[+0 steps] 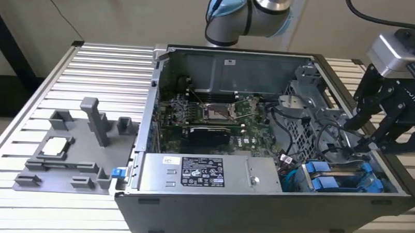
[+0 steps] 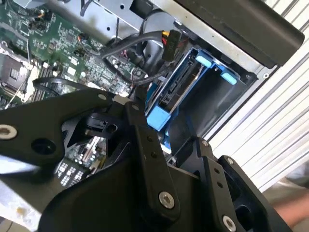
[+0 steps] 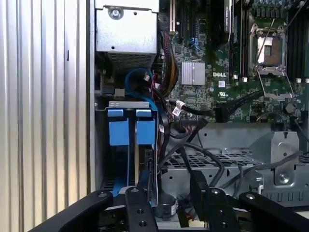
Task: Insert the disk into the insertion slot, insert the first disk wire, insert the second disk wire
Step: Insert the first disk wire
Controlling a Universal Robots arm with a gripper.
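Note:
Two blue carrier frames (image 1: 327,176) sit side by side in the insertion slot (image 3: 128,104) of the grey drive cage, at the open computer case's front corner on the exterior view's right. The disk (image 2: 179,86) shows its silver-grey edge in one of them, blue tab (image 3: 146,128) outward. My gripper (image 1: 357,136) hangs inside the case just above the cage, open, with nothing between its fingers (image 2: 145,145). One fingertip is close to a loose black wire (image 2: 140,79). A black connector with coloured wires (image 2: 171,45) dangles free beside the disk. The gripper (image 3: 169,186) also shows in the first wrist view.
A large grey labelled power-supply box (image 1: 202,173) lies along the case front. The green motherboard (image 1: 215,114) fills the case floor. Black cables (image 3: 193,145) cross a perforated metal bracket (image 3: 227,169). A grey fixture (image 1: 71,153) stands on the slatted table at the exterior view's left.

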